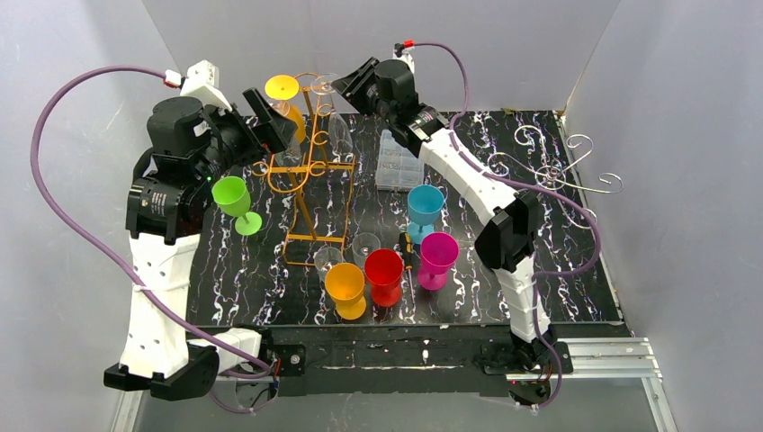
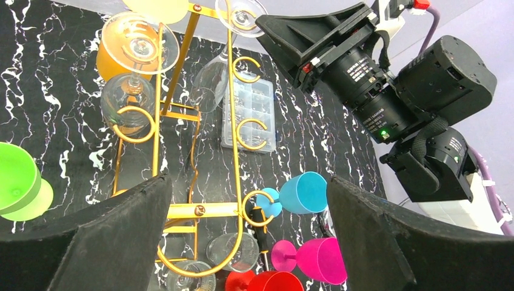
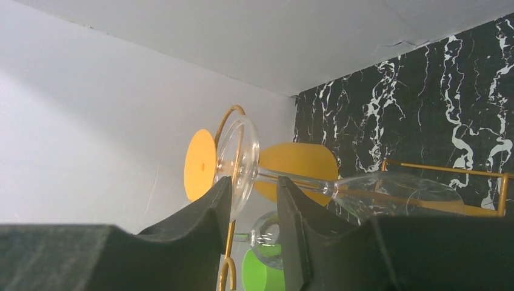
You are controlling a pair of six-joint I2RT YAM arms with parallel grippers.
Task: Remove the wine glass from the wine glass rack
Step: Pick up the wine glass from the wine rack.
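The gold wire wine glass rack [image 1: 310, 171] stands at the back left of the black marble table. A clear wine glass [image 1: 337, 130] hangs from it, bowl down and foot in a top hook. My right gripper [image 1: 346, 83] is at that foot. In the right wrist view its fingers [image 3: 254, 182] straddle the foot disc [image 3: 237, 157]. The left finger touches the disc and a small gap shows at the right finger. The stem runs over to the bowl [image 3: 394, 194]. My left gripper [image 1: 270, 112] hovers wide open beside the rack [image 2: 233, 121], holding nothing.
More glasses hang on the rack, among them a yellow one [image 1: 282, 88]. A green glass [image 1: 236, 202] stands left of the rack. Blue [image 1: 425, 205], magenta [image 1: 437, 256], red [image 1: 384, 274] and orange [image 1: 345, 288] glasses stand at the front. A clear plastic box [image 1: 399, 162] and a silver rack [image 1: 558, 166] lie further back.
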